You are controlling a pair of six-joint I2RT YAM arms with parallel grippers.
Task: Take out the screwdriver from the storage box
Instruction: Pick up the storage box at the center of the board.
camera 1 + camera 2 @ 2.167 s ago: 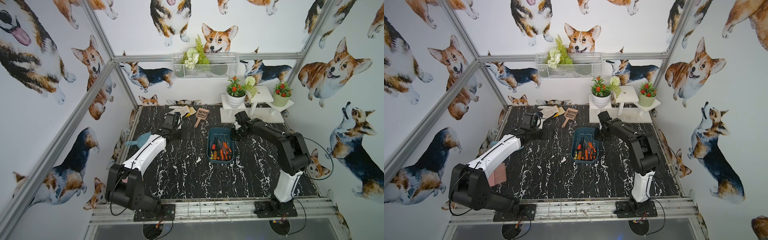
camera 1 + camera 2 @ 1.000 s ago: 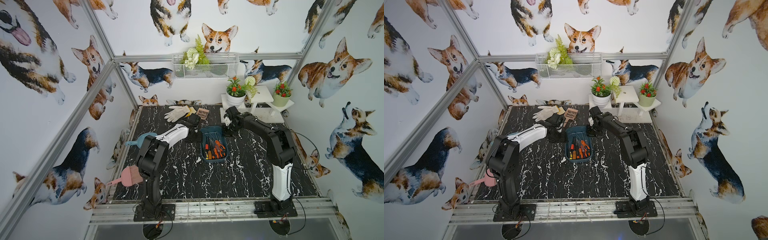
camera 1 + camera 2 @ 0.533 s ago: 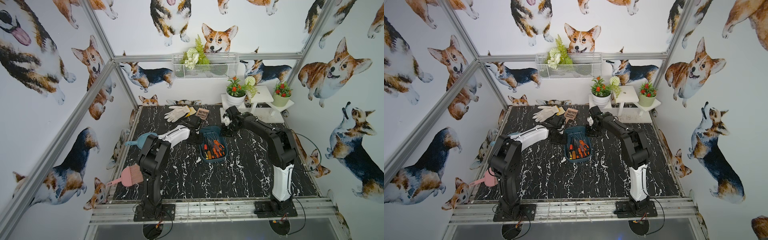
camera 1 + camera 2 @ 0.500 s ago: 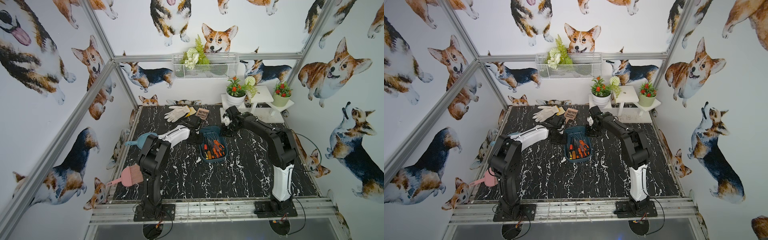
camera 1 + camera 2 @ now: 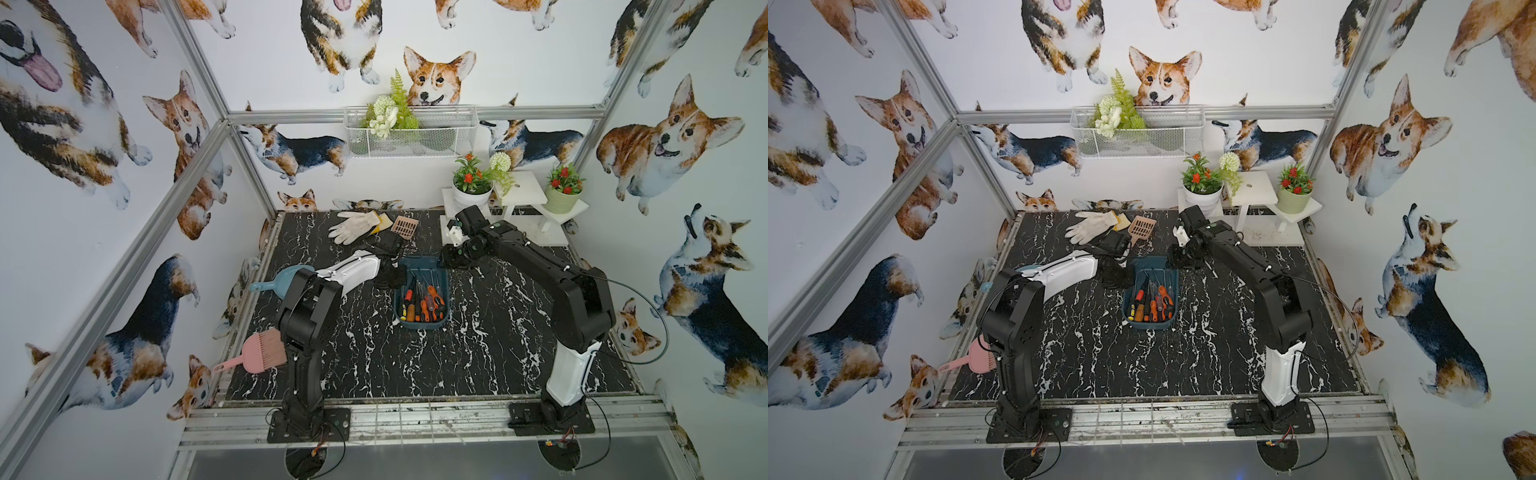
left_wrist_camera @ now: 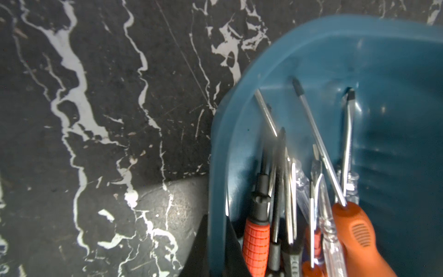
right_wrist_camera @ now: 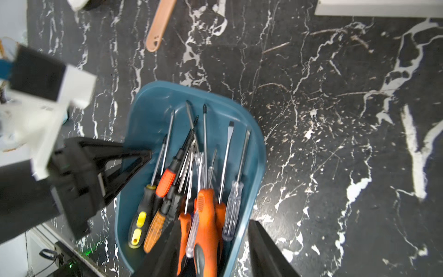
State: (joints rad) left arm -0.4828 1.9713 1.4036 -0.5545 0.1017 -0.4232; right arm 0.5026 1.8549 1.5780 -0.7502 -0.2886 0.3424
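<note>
The dark teal storage box (image 5: 419, 327) (image 5: 1148, 327) lies mid-table with several screwdrivers (image 5: 424, 303) (image 7: 206, 215) (image 6: 357, 232) in it, handles toward the arm bases. My left gripper (image 5: 392, 276) (image 5: 1115, 274) (image 6: 217, 254) (image 7: 143, 157) is shut on the box's left wall, one finger inside and one outside. My right gripper (image 5: 451, 259) (image 5: 1177, 259) (image 7: 215, 254) is open at the box's far right corner. One of its fingers shows over the orange handles, the other over the table outside the right wall; nothing is held.
A white glove (image 5: 355, 226) and a tan scoop (image 5: 405, 226) lie behind the box. A light blue scoop (image 5: 276, 280) and a pink brush (image 5: 264, 353) sit at the left edge. A white stand with flower pots (image 5: 515, 199) fills the back right corner.
My left arm swung in to the box and its jaws have shut on the left wall. My right gripper's jaws have opened. The box has shifted a little to the left over the last couple of seconds.
</note>
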